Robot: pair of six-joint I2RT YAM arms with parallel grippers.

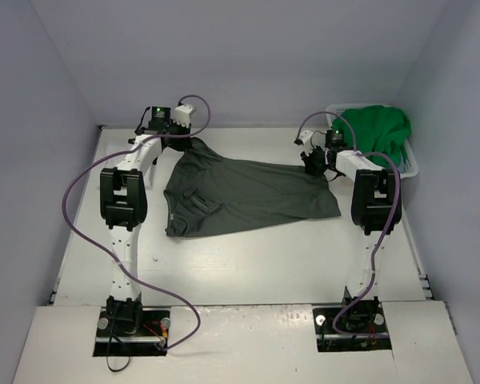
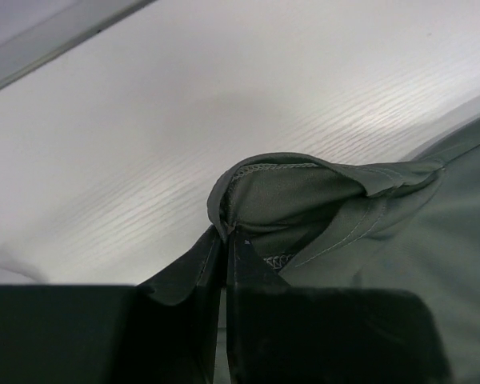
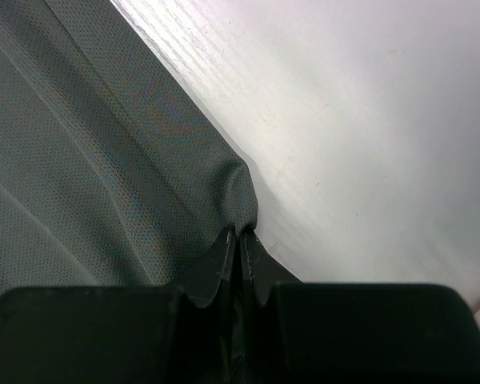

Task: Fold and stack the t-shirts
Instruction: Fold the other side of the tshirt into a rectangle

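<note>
The dark grey t-shirt (image 1: 248, 196) lies spread and rumpled across the middle of the table (image 1: 264, 264). Toward the table's far left, the left gripper (image 2: 226, 236) is clenched on a stitched corner of the shirt, and the cloth folds over just past its tips. Toward the table's right side, the right gripper (image 3: 240, 234) is clamped on another corner of the same shirt. A green t-shirt (image 1: 376, 132) is heaped in the white basket (image 1: 412, 164) at the table's far right corner.
</note>
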